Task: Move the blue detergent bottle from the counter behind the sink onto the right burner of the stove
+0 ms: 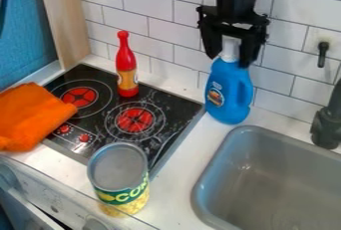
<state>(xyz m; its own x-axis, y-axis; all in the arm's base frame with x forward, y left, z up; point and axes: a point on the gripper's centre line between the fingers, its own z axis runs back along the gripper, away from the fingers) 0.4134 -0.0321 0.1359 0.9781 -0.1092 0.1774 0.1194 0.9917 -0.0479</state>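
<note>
The black gripper (230, 59) hangs at the upper right, in front of the tiled wall, around the white cap (230, 50) of a blue bottle (228, 92). This bottle is near upright at the back of the counter, between the stove and the sink, with its handle side to the right. Part of the cap is hidden by the gripper. A red bottle (126, 67) with a yellow label is upright on the back part of the stove.
Left of the gripper lies the black stove (100, 117), with an orange cloth (30, 117) over its left edge. A corn can (120, 179) stands at the front. The grey sink (266, 174) and a dark faucet (327, 122) are at the right.
</note>
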